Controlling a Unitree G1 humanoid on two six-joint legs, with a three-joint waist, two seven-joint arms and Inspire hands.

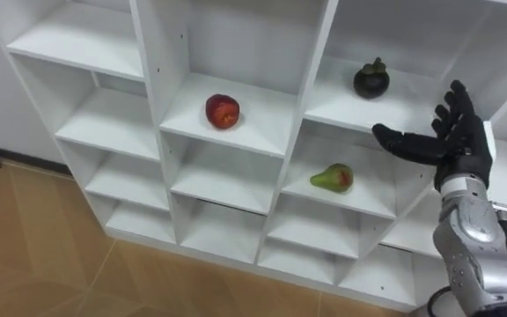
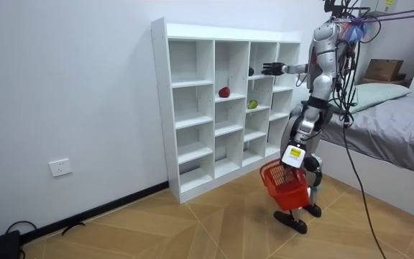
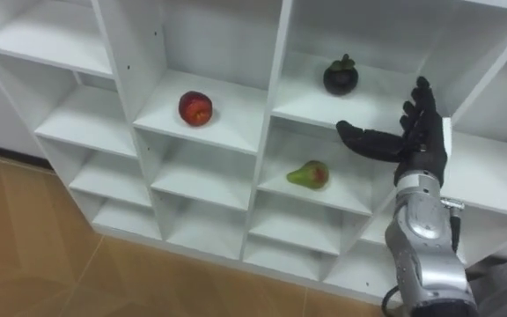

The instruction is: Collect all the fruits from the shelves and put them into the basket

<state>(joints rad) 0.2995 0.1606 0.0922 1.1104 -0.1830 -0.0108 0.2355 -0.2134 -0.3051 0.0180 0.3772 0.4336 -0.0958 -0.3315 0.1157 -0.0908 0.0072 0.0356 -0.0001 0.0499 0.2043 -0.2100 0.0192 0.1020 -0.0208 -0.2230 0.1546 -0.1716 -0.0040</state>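
In your white closet (image 1: 158,79), a glossy red apple (image 1: 223,111) sits in one cubby. To its right and lower lies a green pear (image 1: 334,178) blushed red, with a dark mangosteen (image 1: 371,81) in the cubby above. Your right hand (image 1: 451,141) hovers near the mangosteen, fingers (image 1: 396,138) apart and empty. A red basket (image 2: 287,185) hangs at your left hand (image 2: 294,155).

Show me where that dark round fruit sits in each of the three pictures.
Left eye view: the dark fruit is upper right, on a shelf up-left of the open right hand.
Right eye view: right of centre near the top.
Room view: a small dark spot beside the outstretched hand.
Shared landmark: the green pear in the compartment directly below.
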